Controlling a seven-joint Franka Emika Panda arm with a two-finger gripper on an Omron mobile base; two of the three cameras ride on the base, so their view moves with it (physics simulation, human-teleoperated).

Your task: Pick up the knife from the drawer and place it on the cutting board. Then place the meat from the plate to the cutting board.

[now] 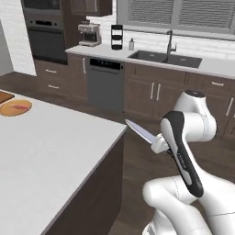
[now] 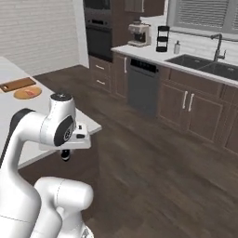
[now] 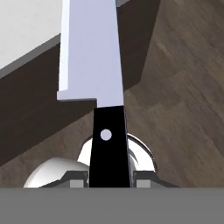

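Gripping the black handle of the knife [image 3: 107, 144] from both sides, the fingers [image 3: 78, 180] are being seen at the bottom of the hand view, closed against it. The silver blade is being pointed away from the hand, toward the corner of the pale bench [image 1: 50, 151]. In the left base view the knife [image 1: 141, 131] is being held in the air just beside that bench corner, tip toward it, above the dark wooden floor [image 2: 153, 162], with the white arm [image 1: 183, 151] folded behind it. Far along the bench, at the left edge of the left base view, the round plate [image 1: 14, 108] is lying with the red meat [image 1: 18, 107] on it, and the reddish-brown cutting board [image 1: 3, 96] is lying just beside it, cut off by the frame. In the right base view the board [image 2: 17, 84] and plate [image 2: 28, 93] are being shown side by side, well apart from the hand. Behind, a sink [image 1: 165, 58] and a coffee machine [image 1: 89, 34] are sitting on the far counter.
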